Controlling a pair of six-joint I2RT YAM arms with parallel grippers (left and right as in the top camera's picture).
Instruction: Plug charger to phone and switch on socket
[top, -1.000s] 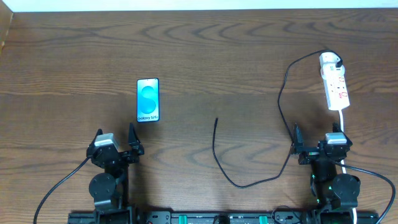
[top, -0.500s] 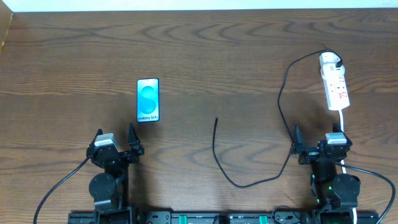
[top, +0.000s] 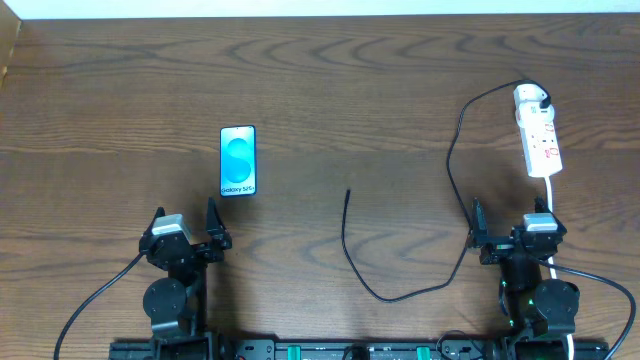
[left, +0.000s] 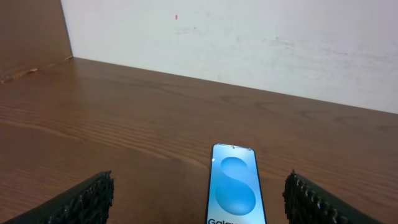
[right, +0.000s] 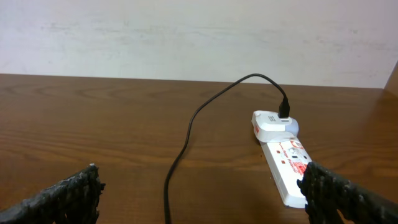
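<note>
The phone (top: 238, 160) lies flat left of centre, its blue screen up, a little beyond my left gripper (top: 185, 223). In the left wrist view the phone (left: 235, 186) sits between the wide-apart fingers (left: 93, 196), nearer the right one, untouched. The white socket (top: 540, 137) lies at the far right, just ahead of my open right gripper (top: 510, 222). The black charger (top: 455, 170) runs from a white adapter (top: 530, 97) on the socket, loops down across the table and ends at a free plug (top: 347, 193) near the centre. In the right wrist view the socket (right: 285, 167) and the charger (right: 186, 137) lie ahead of the open gripper (right: 202, 196), which holds nothing.
The socket's white cord (top: 550, 190) runs back toward the right arm's base. A white wall (left: 249, 43) closes the far edge of the wooden table (top: 350, 90). A raised wooden board (left: 31, 31) borders the left side.
</note>
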